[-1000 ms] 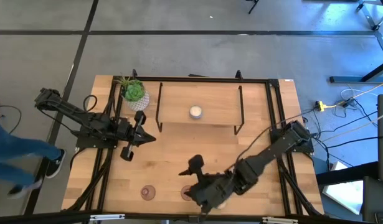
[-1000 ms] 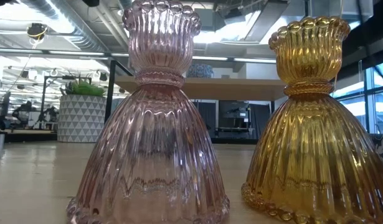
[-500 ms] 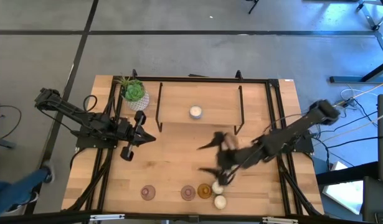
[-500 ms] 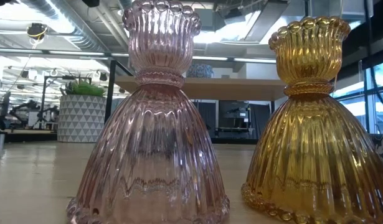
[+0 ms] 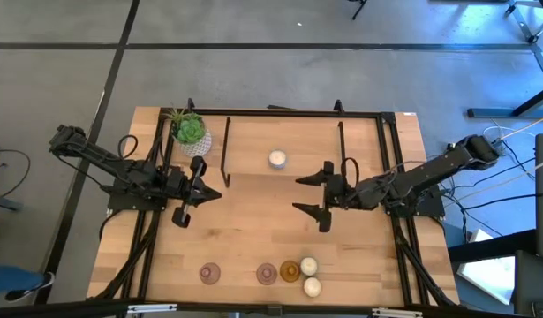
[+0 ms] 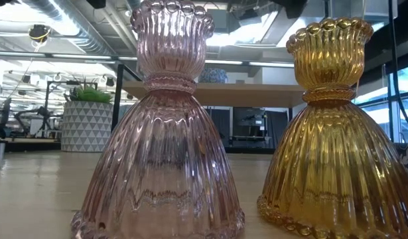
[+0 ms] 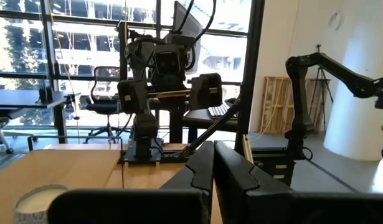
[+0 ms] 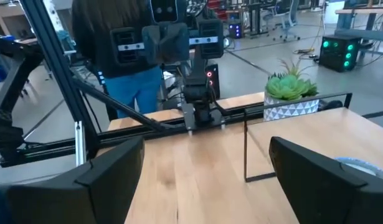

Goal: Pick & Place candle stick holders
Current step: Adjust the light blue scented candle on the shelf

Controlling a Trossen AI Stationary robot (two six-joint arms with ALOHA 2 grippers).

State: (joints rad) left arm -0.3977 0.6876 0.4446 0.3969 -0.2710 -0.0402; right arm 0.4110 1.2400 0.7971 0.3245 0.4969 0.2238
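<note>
Wooden worktop (image 5: 245, 221) carries 5 holders near its front edge: pink holders (image 5: 210, 274), amber holder (image 5: 289, 270), cream votives (image 5: 310, 276). 1 votive (image 5: 277, 159) sits between black bars. Right hand (image 5: 317, 194) hovers wide and empty mid-worktop, probably between picks; next it needs another holder. Left hand (image 5: 190, 192) waits, closed.

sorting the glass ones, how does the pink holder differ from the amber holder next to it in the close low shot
Colour: the pink holder is clear rose glass, the amber holder golden yellow. Position: the pink holder is cut off at the low view's bottom edge; the amber holder is cut off at the picture's right edge. The pink holder's scalloped rim reaches higher in the picture than the amber holder's. Both stand upright on the wooden table, apart, with ribbed bell bases, narrow necks and beaded feet.
</note>
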